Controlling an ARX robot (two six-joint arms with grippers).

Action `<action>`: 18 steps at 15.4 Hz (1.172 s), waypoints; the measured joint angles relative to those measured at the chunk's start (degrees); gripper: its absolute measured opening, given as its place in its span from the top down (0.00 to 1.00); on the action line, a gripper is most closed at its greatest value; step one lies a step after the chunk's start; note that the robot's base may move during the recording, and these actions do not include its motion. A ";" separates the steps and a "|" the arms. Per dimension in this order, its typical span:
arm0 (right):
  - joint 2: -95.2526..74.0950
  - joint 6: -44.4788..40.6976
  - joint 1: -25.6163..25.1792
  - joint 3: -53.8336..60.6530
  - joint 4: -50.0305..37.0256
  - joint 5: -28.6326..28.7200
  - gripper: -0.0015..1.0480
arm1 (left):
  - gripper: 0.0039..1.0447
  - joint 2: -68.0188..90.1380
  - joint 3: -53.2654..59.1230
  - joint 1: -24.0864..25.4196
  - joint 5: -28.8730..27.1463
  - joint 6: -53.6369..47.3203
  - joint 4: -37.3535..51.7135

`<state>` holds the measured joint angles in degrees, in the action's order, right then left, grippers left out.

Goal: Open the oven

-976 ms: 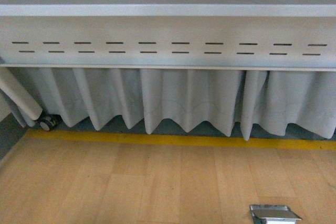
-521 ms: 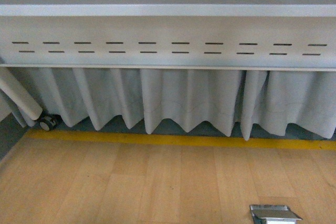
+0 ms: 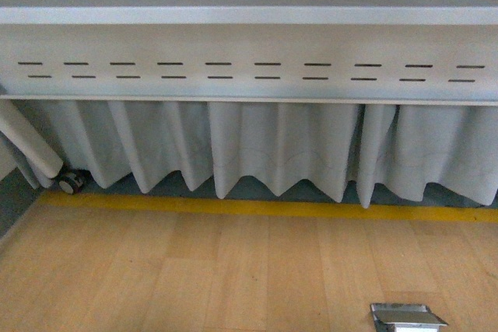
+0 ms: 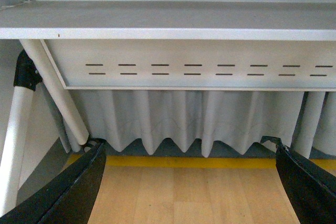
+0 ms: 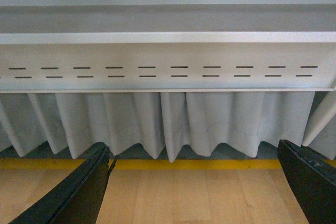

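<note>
The oven is not seen in any of the 3 views, so its place cannot be told; it is judged likely to stand on the desk point(image 3: 249, 15), above what the cameras take in. Only the desk's slotted panel point(image 3: 249, 48), the grey curtain point(image 3: 280, 145), the yellow line point(image 3: 249, 207), the wooden floor point(image 3: 194, 277) and a metal floor box point(image 3: 405, 316) are shown. The left pincer point(image 4: 185, 142) is spread wide with nothing between its fingers, and the right pincer point(image 5: 194, 148) is likewise spread and empty. The task is therefore judged barely begun: the oven has yet to be brought into view, its handle reached and the door pulled down. Against the front views from 1.0 s and 0.5 s ago, no change is found.
</note>
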<state>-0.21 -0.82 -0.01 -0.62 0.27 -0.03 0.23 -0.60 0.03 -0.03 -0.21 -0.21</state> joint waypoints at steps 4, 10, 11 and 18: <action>0.02 0.00 0.00 0.00 0.07 0.00 0.06 | 0.06 0.02 0.00 0.00 -0.04 0.02 -0.22; 0.02 -0.02 0.00 0.00 -0.04 0.04 0.06 | 0.06 0.00 0.00 0.00 -0.02 0.07 0.00; 0.02 0.00 0.00 0.00 -0.02 0.02 0.06 | 0.06 0.00 0.00 0.00 0.02 0.02 0.02; 0.00 0.00 0.00 0.00 -0.07 0.00 0.06 | 0.06 0.00 0.00 0.00 -0.04 0.04 0.02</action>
<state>-0.21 -0.82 -0.01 -0.62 0.21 -0.03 0.23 -0.60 0.03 -0.08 -0.16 -0.19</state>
